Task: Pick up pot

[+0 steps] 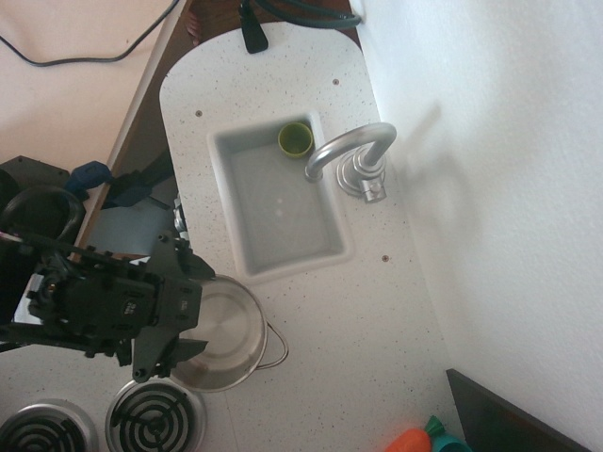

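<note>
The shiny steel pot [231, 330] stands on the white counter [358, 320] just below the sink. One thin wire loop handle [277, 349] sticks out on its right side; the other handle is hidden. My black gripper [181, 309] comes in from the left and hangs over the pot's left rim. Its jaws are spread wide, one fingertip [187, 256] beyond the pot's upper edge and the other [162, 362] at its lower left edge. The jaws hold nothing. I cannot tell whether they touch the pot.
The sink [283, 212] holds a small green cup [295, 139] in its far corner. A silver faucet [353, 155] arches over the sink's right side. Two stove burners [155, 414] [42, 428] lie at the bottom left. An orange and teal toy [419, 440] lies at the bottom edge.
</note>
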Robot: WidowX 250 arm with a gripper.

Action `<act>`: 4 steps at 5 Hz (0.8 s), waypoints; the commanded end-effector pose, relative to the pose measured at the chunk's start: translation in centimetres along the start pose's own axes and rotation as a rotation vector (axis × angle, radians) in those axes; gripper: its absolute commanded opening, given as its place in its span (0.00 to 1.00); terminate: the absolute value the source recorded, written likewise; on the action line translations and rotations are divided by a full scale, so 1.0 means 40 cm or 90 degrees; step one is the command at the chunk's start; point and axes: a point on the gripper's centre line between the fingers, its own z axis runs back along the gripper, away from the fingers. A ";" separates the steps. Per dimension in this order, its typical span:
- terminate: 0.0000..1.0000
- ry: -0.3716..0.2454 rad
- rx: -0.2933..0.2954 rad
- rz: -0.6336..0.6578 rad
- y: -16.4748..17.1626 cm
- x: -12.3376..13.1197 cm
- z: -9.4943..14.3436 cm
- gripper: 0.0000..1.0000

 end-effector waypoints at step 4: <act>0.00 0.051 0.048 0.051 0.064 -0.006 -0.066 1.00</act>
